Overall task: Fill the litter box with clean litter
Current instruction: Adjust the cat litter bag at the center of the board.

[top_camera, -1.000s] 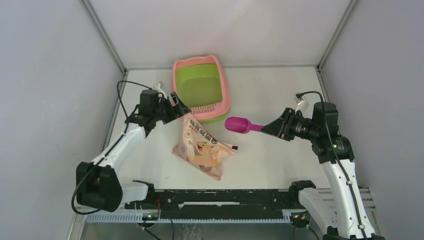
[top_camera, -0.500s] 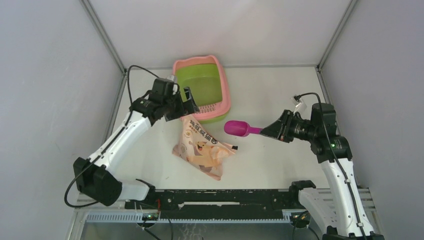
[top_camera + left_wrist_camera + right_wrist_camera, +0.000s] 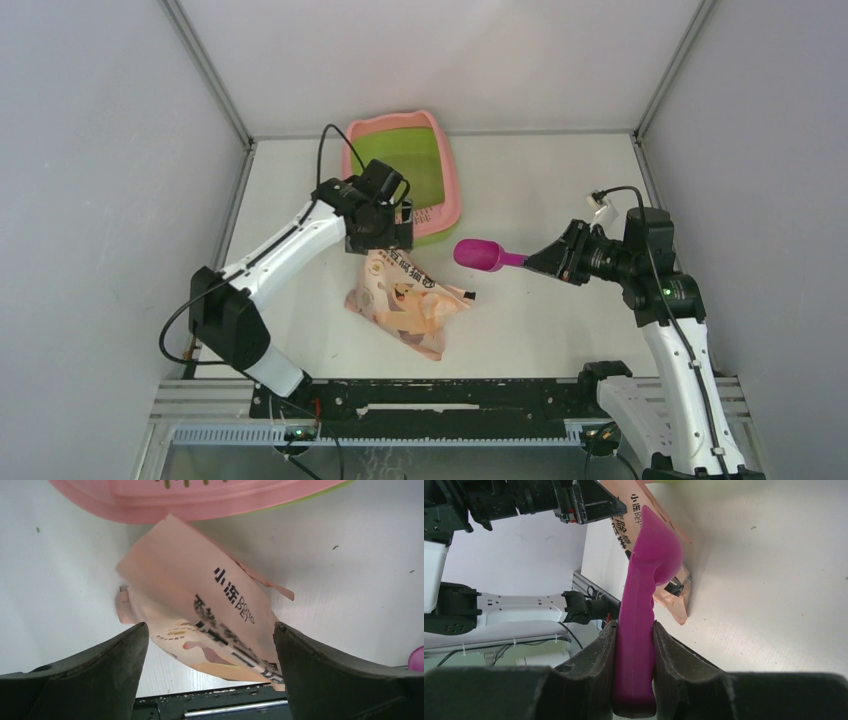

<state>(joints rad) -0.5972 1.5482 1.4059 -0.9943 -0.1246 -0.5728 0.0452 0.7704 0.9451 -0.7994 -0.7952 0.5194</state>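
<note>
The left gripper [image 3: 210,628] holds its jaws wide and empty above the top corner of the one peach bag [image 3: 200,590], which lies just at the near side of the litter box [image 3: 392,119]. The right gripper [image 3: 634,626] is clamped on the handle of the single magenta scoop [image 3: 651,550], right of the box's near end. The bag looks soft and slack, so its sealed top edge seems the firmest hold. There is one box, its basin apparently bare, and a few specks of litter [image 3: 335,547] lie beside it.
</note>
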